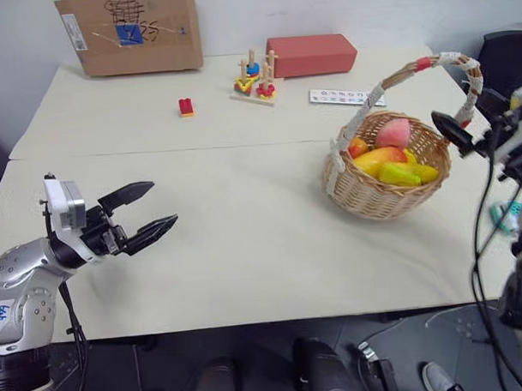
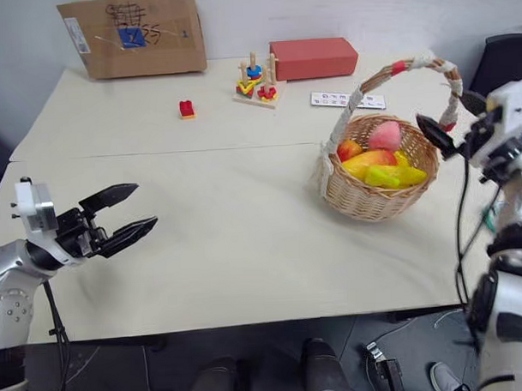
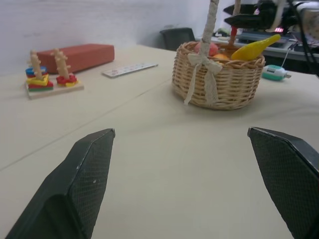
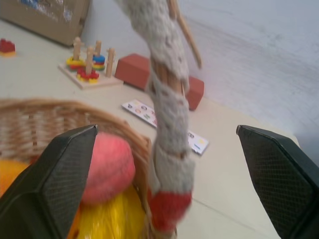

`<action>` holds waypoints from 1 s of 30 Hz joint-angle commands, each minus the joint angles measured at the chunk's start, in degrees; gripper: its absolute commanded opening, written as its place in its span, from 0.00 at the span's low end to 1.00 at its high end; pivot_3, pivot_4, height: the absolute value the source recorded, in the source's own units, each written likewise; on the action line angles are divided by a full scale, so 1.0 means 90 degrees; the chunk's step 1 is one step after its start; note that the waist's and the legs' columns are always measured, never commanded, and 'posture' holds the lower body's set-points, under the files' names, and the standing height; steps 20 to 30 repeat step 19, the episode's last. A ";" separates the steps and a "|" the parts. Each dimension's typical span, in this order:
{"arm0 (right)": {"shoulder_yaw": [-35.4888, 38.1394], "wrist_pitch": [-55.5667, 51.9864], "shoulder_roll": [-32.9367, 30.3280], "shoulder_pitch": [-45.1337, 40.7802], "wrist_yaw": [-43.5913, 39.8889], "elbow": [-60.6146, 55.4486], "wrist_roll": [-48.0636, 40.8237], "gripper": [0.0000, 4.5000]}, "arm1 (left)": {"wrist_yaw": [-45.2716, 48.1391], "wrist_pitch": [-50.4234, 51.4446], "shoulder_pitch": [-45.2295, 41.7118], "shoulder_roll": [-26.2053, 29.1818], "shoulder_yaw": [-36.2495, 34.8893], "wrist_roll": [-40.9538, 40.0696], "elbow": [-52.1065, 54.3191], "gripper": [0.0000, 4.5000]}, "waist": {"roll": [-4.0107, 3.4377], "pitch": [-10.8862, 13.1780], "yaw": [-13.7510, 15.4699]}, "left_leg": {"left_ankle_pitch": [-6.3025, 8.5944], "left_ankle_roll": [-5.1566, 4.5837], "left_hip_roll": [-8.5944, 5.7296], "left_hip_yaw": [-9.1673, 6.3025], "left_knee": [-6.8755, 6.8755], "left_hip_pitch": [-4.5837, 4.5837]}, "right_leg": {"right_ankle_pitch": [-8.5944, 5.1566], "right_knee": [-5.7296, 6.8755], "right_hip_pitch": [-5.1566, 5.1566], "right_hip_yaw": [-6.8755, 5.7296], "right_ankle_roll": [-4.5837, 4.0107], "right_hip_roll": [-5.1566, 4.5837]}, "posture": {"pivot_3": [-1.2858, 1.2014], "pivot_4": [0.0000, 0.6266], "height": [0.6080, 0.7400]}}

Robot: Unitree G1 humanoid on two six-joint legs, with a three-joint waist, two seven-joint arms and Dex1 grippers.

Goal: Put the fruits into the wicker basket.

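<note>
Your right hand hovers, fingers apart, beside the wicker basket holding peach, mango and banana; left hand gapes wide, well apart.

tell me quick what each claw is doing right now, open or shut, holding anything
left claw: open, holding nothing, over the table.
right claw: open, holding nothing, beside the wicker basket handle.

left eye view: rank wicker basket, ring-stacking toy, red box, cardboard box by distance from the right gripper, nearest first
1. Wicker basket, right beside the right gripper, at the table's right side.
2. Red box, far edge, right of centre.
3. Ring-stacking toy, just left of the red box.
4. Cardboard box, far left corner.
</note>
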State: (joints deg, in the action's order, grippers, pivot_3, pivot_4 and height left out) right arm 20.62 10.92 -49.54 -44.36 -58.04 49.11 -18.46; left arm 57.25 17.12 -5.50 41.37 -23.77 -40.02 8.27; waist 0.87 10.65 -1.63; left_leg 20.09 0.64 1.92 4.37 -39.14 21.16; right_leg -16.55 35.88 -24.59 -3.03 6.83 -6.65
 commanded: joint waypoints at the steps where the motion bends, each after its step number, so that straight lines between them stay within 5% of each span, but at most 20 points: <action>1: 0.0412 -0.0037 -0.0465 0.0725 -0.0368 -0.0869 -0.0325 1.00 | 0.0279 -0.0374 0.0362 0.0219 -0.0262 0.0253 0.0096 1.00 | 0.0000 0.0000 0.0008 | 0.0001 -0.0001 -0.0002 0.0002 0.0000 -0.0002 | 0.0000 0.0000 0.0000 0.0001 0.0000 -0.0002 | 0.52 0.24 1.00; 6: 0.0608 -0.1016 -0.0352 0.2779 -0.1296 -0.3290 -0.1298 1.00 | 0.0648 -0.0883 0.1055 0.0458 -0.0417 0.0662 0.0104 1.00 | -0.0001 0.0000 0.0002 | 0.0001 -0.0002 0.0002 0.0008 -0.0006 -0.0017 | 0.0001 -0.0008 0.0012 0.0003 0.0002 0.0004 | 0.52 0.24 1.00; 11: -0.0190 -0.0941 0.0045 0.4822 -0.2334 -0.5882 -0.1674 1.00 | 0.0803 -0.1242 0.1863 0.0553 -0.0510 0.1035 0.0484 1.00 | -0.0001 -0.0003 -0.0004 | 0.0005 0.0006 0.0024 0.0011 0.0003 -0.0035 | 0.0001 -0.0008 0.0016 0.0003 0.0001 0.0016 | 0.52 0.24 1.00; 19: -0.1114 0.0129 0.1061 0.4813 -0.2030 -0.5507 -0.0817 1.00 | 0.0227 -0.1749 0.2334 0.0368 -0.0322 0.1868 0.0549 1.00 | 0.0000 -0.0003 0.0040 | 0.0049 -0.0024 0.0030 -0.0014 0.0003 -0.0113 | -0.0001 -0.0034 0.0084 -0.0005 -0.0003 0.0000 | 0.52 0.24 1.00; 30: -0.1114 0.0129 0.1061 0.4813 -0.2030 -0.5507 -0.0817 1.00 | 0.0227 -0.1749 0.2334 0.0368 -0.0322 0.1868 0.0549 1.00 | 0.0000 -0.0003 0.0040 | 0.0049 -0.0024 0.0030 -0.0014 0.0003 -0.0113 | -0.0001 -0.0034 0.0084 -0.0005 -0.0003 0.0000 | 0.52 0.24 1.00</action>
